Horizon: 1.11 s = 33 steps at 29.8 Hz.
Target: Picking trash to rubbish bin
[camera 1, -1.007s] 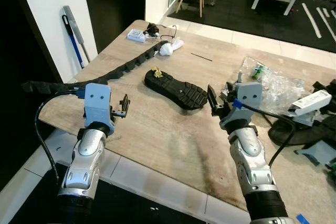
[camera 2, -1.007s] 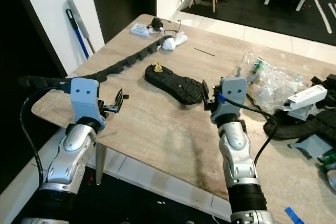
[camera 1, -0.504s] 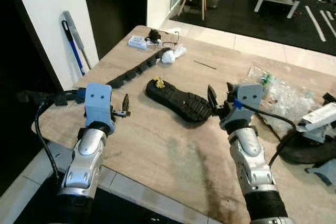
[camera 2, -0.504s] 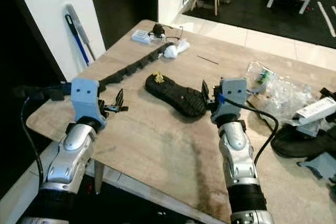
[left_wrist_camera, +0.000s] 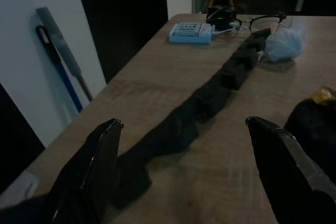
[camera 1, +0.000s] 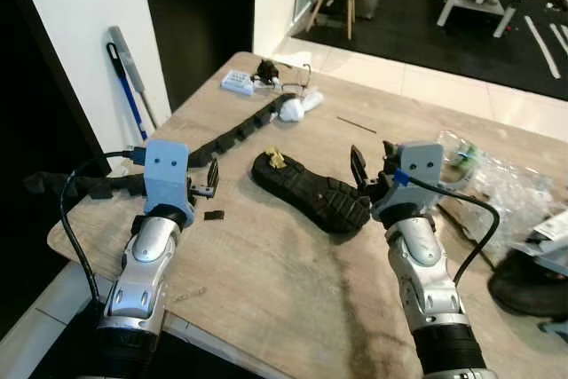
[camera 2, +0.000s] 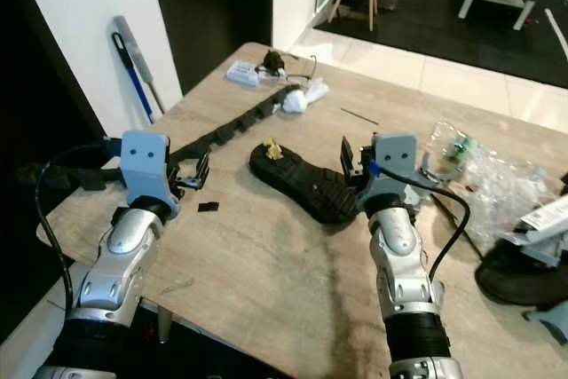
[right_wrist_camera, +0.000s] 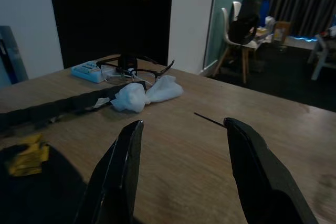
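Lying sole-up mid-surface (camera 1: 266,264), black shoe sole (camera 1: 311,191), yellow scrap (camera 1: 276,158) at its far end. Just beside its near end, right end effector (camera 1: 370,166), fingers spread, forearm raised. Left end effector (camera 1: 211,178), open too, near black cable chain (camera 1: 232,126).

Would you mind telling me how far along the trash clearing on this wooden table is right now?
Nothing looks done yet. The black shoe sole, the crumpled white tissue and the clear plastic wrapper all lie on the table. Nothing is in hand: the left gripper and the right gripper hover open and empty above the tabletop. Every pickup and the trip to a bin remain.
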Available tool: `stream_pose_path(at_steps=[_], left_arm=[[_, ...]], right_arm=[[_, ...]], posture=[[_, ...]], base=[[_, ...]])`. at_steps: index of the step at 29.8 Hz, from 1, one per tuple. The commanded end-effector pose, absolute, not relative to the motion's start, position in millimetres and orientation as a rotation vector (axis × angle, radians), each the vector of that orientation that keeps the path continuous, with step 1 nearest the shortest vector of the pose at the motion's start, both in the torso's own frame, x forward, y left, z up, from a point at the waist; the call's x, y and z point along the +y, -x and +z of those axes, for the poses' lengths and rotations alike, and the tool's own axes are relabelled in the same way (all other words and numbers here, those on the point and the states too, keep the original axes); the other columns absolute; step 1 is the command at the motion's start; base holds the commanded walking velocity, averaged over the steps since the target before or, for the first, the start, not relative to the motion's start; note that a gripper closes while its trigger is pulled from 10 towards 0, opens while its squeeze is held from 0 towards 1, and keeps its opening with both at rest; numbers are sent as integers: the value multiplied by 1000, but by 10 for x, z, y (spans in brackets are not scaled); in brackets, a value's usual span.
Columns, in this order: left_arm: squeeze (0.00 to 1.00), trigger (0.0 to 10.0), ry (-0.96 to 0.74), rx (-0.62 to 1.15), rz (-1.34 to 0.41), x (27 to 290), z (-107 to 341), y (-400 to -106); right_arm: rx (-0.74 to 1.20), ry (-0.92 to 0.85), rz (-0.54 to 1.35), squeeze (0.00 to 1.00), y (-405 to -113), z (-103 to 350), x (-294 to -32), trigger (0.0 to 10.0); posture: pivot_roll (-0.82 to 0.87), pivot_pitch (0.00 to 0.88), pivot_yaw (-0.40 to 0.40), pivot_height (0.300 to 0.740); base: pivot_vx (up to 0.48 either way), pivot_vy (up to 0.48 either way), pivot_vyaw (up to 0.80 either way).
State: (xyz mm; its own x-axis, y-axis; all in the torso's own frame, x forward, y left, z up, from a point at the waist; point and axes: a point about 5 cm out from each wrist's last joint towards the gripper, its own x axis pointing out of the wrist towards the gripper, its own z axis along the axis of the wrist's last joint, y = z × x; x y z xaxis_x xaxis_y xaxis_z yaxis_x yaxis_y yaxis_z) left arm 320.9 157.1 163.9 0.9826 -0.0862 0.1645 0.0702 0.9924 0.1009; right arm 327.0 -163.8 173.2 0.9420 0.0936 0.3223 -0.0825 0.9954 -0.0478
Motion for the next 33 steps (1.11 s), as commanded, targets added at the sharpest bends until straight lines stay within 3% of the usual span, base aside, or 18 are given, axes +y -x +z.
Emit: stream_pose_path(at_steps=[1,14,15,17,18,26,33], left_arm=[[0,10000,-111,-150,-91,1554,1590,-3207],[0,10000,-127,-115,-126,1503,1538,-3205],[0,10000,-109,-113,-124,1496,1541,-3207],[0,10000,-96,-113,-123,1492,1544,-3209],[0,10000,-93,-117,-125,1485,1555,-3213],[0,10000,-100,-135,-156,1464,1593,-3215],[0,10000,-86,-136,-230,1398,1597,-3178]], right_arm=[[-317,35,77,0,-3257,1690,-1683,10000],[-269,33,142,0,-3298,1655,-1692,10000],[-256,31,148,427,-3305,1640,-1691,10000],[-246,31,151,427,-3311,1629,-1692,10000],[-226,39,151,1000,-3327,1608,-1702,10000],[-144,41,248,1000,-3400,1550,-1711,10000],[-76,70,453,1000,-3497,1550,-1713,10000]], posture=[[17,111,-25,740],[14,117,-25,740],[13,118,-24,740],[13,118,-24,740],[11,119,-24,740],[11,130,-20,740],[6,145,-16,740]], base=[[319,0,0],[112,0,0],[0,0,0],[0,0,0],[0,0,0],[0,0,0],[0,0,0]])
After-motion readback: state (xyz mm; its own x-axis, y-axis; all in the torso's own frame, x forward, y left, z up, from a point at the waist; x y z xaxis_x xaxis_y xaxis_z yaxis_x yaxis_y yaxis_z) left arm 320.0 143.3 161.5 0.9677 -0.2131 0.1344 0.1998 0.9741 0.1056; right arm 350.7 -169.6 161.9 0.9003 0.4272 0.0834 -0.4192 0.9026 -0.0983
